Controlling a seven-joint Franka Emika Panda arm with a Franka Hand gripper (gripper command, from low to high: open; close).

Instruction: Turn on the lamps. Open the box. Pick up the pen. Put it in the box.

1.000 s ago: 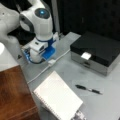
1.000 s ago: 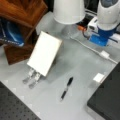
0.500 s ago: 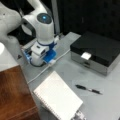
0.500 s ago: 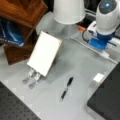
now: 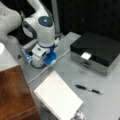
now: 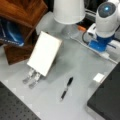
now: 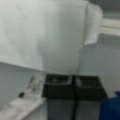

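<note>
The claw [image 7: 73, 100] sits low at the white switch on the lamp's cable, its two dark fingers [image 7: 58, 86] pressed side by side with no gap between them and nothing held, as the wrist view shows. In both front views the arm's white wrist housing [image 5: 42, 28], topped by a glowing blue disc, hides the claw itself; the blue piece beneath it is part of the arm's hand.

A white cable [image 6: 86, 45] runs along the counter from beside the lamp's base past the claw.

The box [image 5: 97, 51] stands well apart from the lamp, toward a front view's right, its black lid shut over silver-grey sides and its small white latch [image 5: 85, 55] facing the open counter.

The pen [image 6: 67, 88] lies flat on the bare counter, between the box and the notebook, untouched and well apart from the claw; in a front view it rests near the bottom, its black barrel angled.

The white spiral-bound notebook [image 6: 45, 52] is propped at a tilt just beside the lamp, on the side away from the arm, and two silvery clips [image 6: 31, 77] lie at its lower edge. A brown wooden cabinet [image 6: 21, 15] stands next to the notebook, right beside the lamp.
</note>
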